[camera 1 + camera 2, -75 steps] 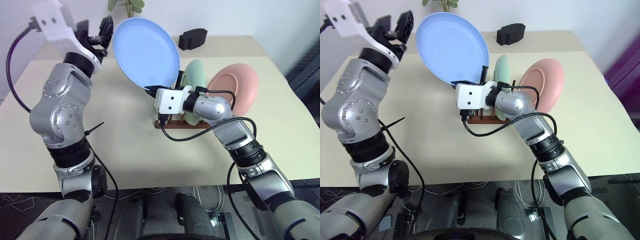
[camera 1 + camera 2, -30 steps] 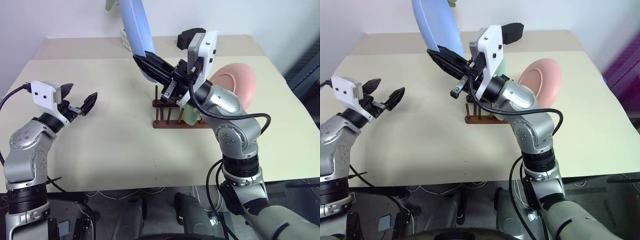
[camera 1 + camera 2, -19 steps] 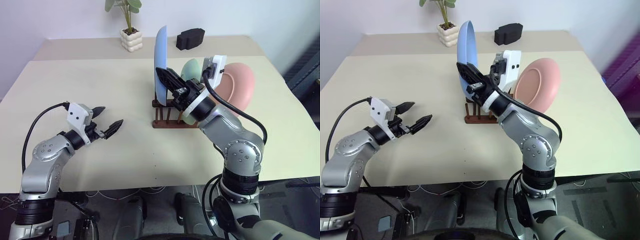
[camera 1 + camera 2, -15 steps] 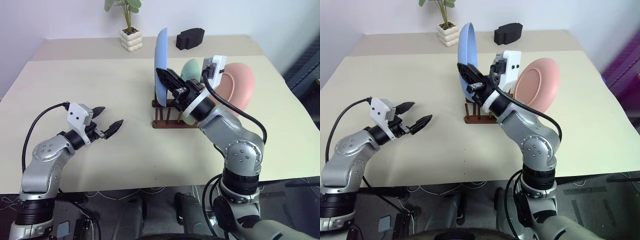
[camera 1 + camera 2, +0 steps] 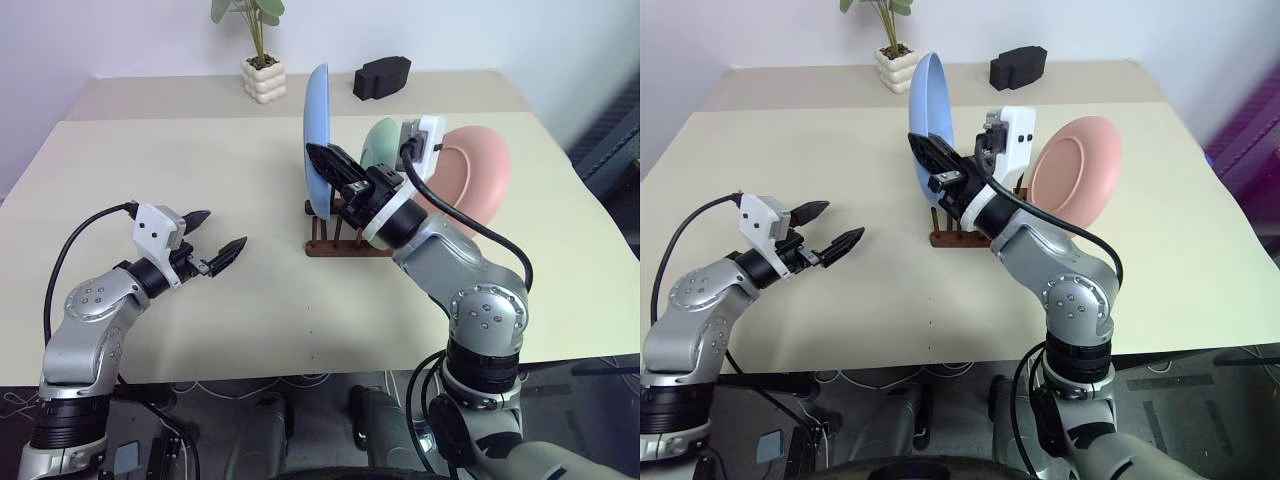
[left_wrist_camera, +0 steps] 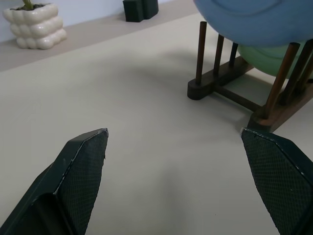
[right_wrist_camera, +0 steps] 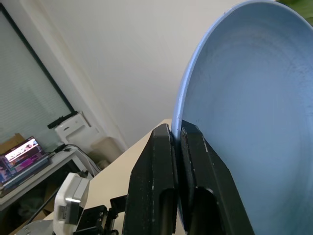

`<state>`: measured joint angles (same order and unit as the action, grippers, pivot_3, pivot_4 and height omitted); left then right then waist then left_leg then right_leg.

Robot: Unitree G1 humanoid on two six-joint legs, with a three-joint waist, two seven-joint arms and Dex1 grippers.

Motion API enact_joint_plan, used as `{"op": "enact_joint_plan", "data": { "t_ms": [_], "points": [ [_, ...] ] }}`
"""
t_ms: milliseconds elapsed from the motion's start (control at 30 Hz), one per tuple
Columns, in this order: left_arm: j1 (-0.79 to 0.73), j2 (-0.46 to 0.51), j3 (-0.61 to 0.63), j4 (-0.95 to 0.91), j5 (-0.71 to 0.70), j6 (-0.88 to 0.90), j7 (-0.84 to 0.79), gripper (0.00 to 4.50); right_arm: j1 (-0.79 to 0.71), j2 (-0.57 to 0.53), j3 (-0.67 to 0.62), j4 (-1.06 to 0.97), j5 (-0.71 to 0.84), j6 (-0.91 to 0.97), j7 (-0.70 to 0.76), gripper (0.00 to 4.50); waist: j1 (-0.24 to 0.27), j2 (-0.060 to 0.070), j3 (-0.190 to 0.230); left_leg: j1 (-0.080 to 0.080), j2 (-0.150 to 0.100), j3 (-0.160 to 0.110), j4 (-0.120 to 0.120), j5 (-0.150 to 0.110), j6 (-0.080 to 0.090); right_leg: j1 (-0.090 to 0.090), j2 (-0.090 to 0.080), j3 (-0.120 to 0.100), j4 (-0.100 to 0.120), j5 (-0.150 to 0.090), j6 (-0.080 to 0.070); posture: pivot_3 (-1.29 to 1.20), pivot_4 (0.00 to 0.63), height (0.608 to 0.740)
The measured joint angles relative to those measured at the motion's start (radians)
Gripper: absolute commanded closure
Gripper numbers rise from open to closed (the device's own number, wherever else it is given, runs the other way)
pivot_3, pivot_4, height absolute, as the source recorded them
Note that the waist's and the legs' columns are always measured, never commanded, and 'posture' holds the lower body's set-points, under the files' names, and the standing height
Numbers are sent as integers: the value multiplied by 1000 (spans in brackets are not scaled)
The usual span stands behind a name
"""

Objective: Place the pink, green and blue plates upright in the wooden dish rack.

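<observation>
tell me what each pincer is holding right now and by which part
The right pincer is shut on the rim of the round pale blue plate, held on edge over the dark wooden dish rack. The left pincer is open and holds nothing.

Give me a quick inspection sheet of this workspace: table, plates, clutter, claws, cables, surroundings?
Surface: beige table, bare at the front.
Job's things: pink plate and green plate upright in wooden dish rack; blue plate on edge over its left end.
Clutter: potted plant, black block at the back.
Grippers: right gripper shut on the blue plate's rim; left gripper open.
Cables: black cable on the left arm.
Surroundings: pale wall.
</observation>
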<state>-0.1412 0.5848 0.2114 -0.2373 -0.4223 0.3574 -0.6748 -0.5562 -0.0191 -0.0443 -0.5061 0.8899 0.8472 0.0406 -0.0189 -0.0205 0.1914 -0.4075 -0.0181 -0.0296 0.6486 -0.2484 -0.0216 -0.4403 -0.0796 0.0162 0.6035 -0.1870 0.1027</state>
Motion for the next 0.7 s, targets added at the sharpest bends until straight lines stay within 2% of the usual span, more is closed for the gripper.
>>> {"op": "enact_joint_plan", "data": {
  "t_ms": [700],
  "points": [
    [0, -2, -2, 21, 8, -24, -3, 53, 19, 0, -34, 19, 113, 39, -110, 4500, 0, 0, 0, 0, 0, 0, 0, 0, 0, 0, 0, 0, 0, 0, 0, 0, 150, 740]
  ]
}}
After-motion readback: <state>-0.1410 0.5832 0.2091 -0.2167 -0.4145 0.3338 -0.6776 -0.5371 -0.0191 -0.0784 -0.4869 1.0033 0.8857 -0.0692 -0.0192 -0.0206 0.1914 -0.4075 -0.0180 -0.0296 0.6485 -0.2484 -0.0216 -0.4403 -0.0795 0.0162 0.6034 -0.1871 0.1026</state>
